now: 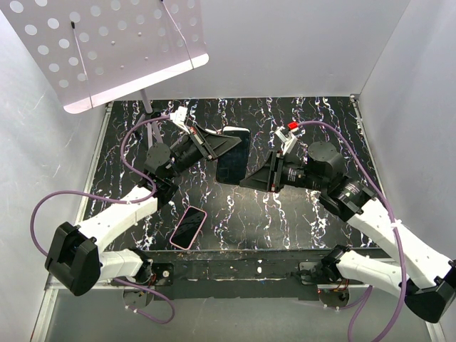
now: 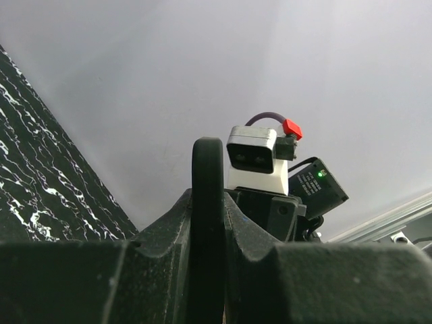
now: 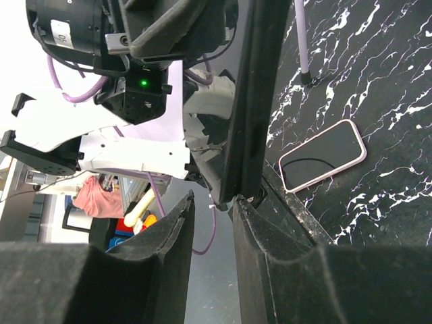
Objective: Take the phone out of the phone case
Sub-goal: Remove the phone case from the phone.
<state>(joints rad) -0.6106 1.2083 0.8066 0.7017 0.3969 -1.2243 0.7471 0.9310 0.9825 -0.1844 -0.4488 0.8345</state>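
My left gripper (image 1: 222, 144) is clamping the dark phone (image 1: 235, 160) edge-on, off the marbled table (image 1: 320, 121). My right gripper (image 1: 249, 179) is sitting narrow at the phone's lower corner; I cannot tell whether it is pinching. The pink-rimmed phone is lying flat near my left arm.

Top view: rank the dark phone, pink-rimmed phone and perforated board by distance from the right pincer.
1. dark phone, centre, right at the right pincer tips.
2. pink-rimmed phone, lying near left.
3. perforated board, far back left.
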